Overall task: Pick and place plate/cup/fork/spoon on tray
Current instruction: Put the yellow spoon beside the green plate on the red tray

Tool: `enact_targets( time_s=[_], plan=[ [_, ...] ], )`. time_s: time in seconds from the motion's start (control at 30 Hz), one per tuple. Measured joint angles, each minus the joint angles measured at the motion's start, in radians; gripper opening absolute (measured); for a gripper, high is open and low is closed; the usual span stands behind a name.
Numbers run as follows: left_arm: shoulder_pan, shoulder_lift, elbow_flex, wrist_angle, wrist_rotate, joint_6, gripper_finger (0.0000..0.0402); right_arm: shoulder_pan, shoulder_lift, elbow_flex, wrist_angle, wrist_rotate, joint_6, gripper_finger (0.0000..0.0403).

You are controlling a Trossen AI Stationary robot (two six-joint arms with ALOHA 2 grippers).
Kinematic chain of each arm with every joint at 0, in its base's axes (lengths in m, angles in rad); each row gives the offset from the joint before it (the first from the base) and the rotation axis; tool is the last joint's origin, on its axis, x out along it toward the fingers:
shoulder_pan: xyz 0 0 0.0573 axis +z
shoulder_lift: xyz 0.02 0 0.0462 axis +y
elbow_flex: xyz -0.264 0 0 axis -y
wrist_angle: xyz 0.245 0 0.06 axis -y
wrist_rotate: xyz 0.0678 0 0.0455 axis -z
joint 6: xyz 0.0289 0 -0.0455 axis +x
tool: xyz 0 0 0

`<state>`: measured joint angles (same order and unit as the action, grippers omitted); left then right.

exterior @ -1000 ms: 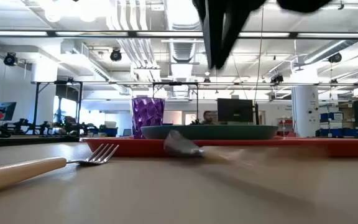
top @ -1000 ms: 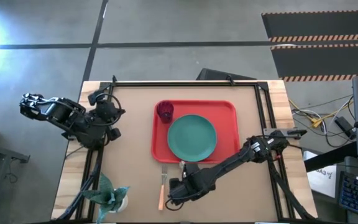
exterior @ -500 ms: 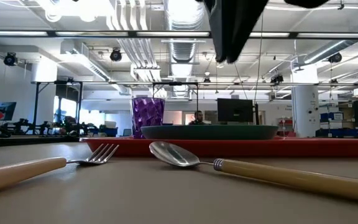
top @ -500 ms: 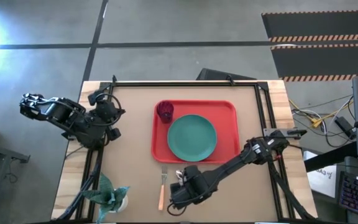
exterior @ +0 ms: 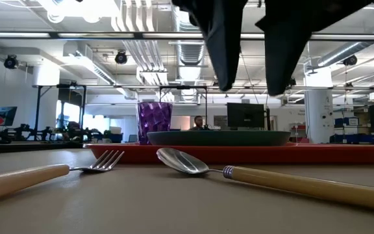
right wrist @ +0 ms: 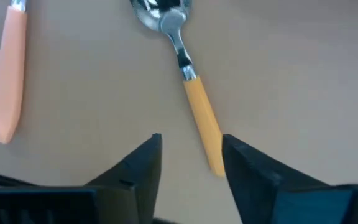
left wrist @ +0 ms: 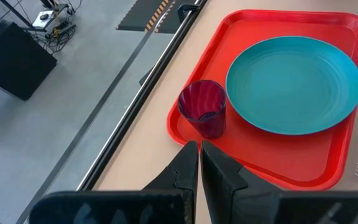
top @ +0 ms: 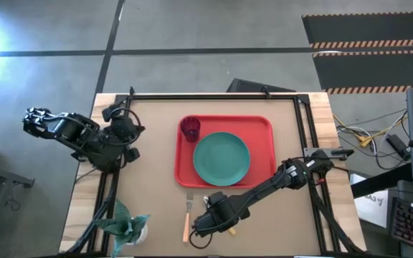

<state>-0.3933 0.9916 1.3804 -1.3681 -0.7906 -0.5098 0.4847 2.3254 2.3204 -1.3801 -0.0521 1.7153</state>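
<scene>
The teal plate [top: 221, 158] and the purple cup [top: 190, 128] stand on the red tray [top: 264, 127]. The fork [top: 188, 215] and the spoon [right wrist: 188, 81] lie flat on the table in front of the tray's near edge, the fork to the left, handles toward the near edge. My right gripper [right wrist: 191, 138] hangs open above the free end of the spoon's handle. One finger stands on each side, clear of the handle in the low view [exterior: 249, 91]. My left gripper [left wrist: 199, 165] is shut and empty at the table's left, pointing at the tray.
A small potted plant [top: 126, 226] stands at the near left corner. Black frame rails [top: 214, 95] run along the table's far and side edges. Bare table lies left and right of the tray. Far back in the room a person [exterior: 198, 121] shows.
The spoon, blurred in motion a second ago, has come to rest flat on the table. My right gripper has gone a little toward the near edge and has opened from shut, its fingers now spread above the spoon's handle.
</scene>
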Motion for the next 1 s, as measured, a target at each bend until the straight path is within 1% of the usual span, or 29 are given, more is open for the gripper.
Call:
enact_targets(
  time_s=[0.1, 0.2, 0.33, 0.53, 0.67, 0.9, 1.0],
  plan=[
    [0.000, 0.002, 0.000, 0.002, 0.000, -0.001, 0.0000, -0.001, 0.014, -0.027, 0.030, 0.000, -0.010, 0.0180],
    [0.000, 0.003, 0.000, 0.006, 0.000, -0.003, 0.0000, -0.001, 0.026, -0.062, 0.094, -0.013, -0.032, 0.0187],
    [0.000, 0.003, 0.000, 0.008, 0.001, -0.005, 0.0000, -0.001, 0.031, -0.098, 0.136, -0.034, -0.074, 0.0187],
    [0.000, 0.003, 0.000, 0.020, 0.001, -0.003, 0.0000, -0.003, 0.032, -0.136, 0.129, -0.035, -0.161, 0.0187],
    [0.000, 0.003, 0.000, 0.024, 0.002, -0.003, 0.0000, -0.008, 0.032, -0.159, 0.145, -0.047, -0.172, 0.0187],
    [0.000, 0.008, 0.000, 0.024, 0.002, -0.005, 0.0000, -0.014, 0.022, -0.247, 0.267, -0.084, -0.185, 0.0187],
    [0.000, 0.012, 0.000, 0.025, 0.002, -0.005, 0.0000, -0.016, 0.021, -0.271, 0.282, -0.105, -0.159, 0.0170]
  ],
)
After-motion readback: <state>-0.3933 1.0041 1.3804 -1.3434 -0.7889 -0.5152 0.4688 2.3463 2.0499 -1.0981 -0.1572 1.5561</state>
